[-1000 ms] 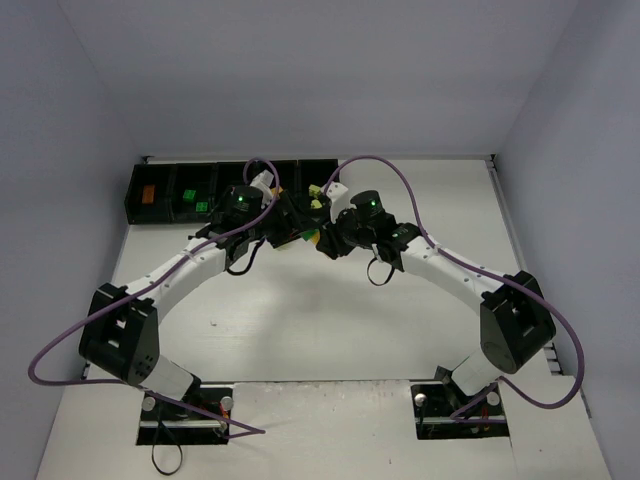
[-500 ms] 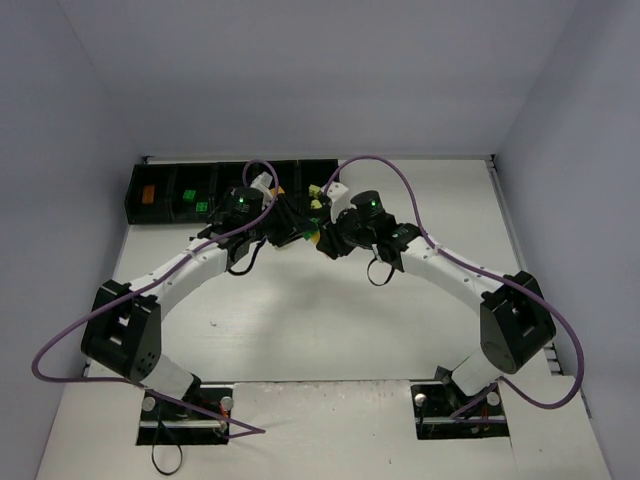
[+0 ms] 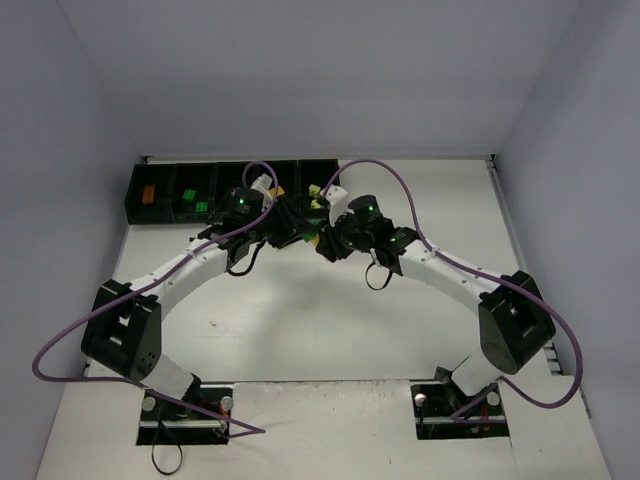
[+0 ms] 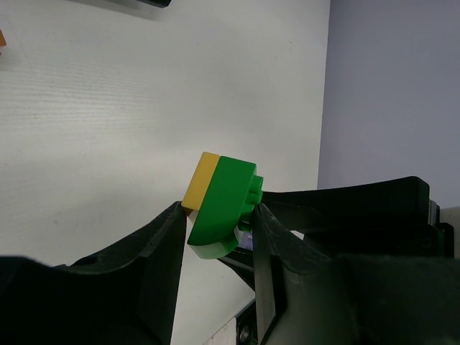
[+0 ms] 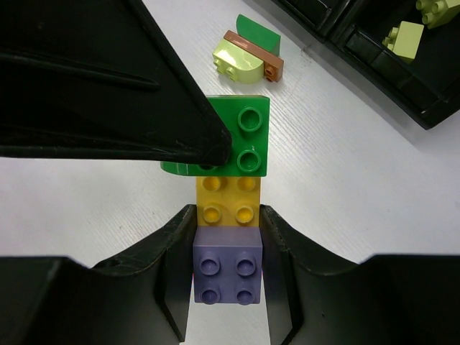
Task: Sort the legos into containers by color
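Note:
A joined stack of three legos hangs between my grippers above the table: a green brick (image 5: 241, 140), a yellow brick (image 5: 228, 205) and a lilac brick (image 5: 226, 273). My right gripper (image 5: 226, 244) is shut on the lilac brick and the lower end of the yellow one. My left gripper (image 4: 219, 215) is shut on the green brick (image 4: 226, 201), with the yellow brick (image 4: 200, 180) stuck to its far side. In the top view the two grippers meet at the stack (image 3: 312, 236), just in front of the row of black containers (image 3: 135, 190).
A small stack of lime, brown and green bricks (image 5: 248, 54) lies on the table in front of the bins. Lime bricks (image 5: 402, 39) lie in a right-hand bin. An orange brick (image 3: 147, 195) is in the leftmost bin, green bricks (image 3: 203, 207) in the one beside it.
The right wrist has shifted slightly down. Both grippers keep their hold on the stack.

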You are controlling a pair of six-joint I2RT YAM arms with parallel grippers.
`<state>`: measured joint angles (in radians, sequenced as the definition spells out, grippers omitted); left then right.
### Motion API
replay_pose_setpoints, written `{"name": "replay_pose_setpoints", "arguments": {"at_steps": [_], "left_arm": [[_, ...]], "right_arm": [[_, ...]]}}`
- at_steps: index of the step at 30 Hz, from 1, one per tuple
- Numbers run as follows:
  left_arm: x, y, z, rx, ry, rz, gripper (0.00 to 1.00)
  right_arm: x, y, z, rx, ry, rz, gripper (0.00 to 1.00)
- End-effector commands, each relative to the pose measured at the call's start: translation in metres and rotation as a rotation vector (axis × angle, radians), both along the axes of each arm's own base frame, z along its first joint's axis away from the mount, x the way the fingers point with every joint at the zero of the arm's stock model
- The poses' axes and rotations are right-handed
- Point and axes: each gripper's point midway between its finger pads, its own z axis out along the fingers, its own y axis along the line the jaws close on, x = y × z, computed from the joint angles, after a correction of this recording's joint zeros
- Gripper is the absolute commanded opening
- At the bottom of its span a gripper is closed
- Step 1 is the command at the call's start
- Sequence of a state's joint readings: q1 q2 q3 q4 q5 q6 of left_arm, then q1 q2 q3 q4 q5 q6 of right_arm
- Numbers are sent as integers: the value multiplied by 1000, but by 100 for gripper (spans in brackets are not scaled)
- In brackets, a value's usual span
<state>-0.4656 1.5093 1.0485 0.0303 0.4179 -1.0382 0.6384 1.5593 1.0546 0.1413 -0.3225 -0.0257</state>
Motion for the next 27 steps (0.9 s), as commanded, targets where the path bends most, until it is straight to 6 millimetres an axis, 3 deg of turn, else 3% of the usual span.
{"name": "replay_pose_setpoints", "arguments": {"at_steps": [1,4,6,15,27], "left_arm": [[-4,-7,22,-54,-35,-29,29],[-5,-7,20,-47,-29,-33,41],[-6,-5,17,-37,-21,-30,44],[-6,-5,13,-32,-20,-25,44],[9,-13,31,-129,-124,-6,44]], "right_arm": [[17,-2,30,51,-103,-63,0],[18,0,32,56,-103,-62,0],[19,-1,31,56,-103,-67,0],[20,3,31,66,-91,-57,0],[18,12,27,81,-70,-16,0]]}}
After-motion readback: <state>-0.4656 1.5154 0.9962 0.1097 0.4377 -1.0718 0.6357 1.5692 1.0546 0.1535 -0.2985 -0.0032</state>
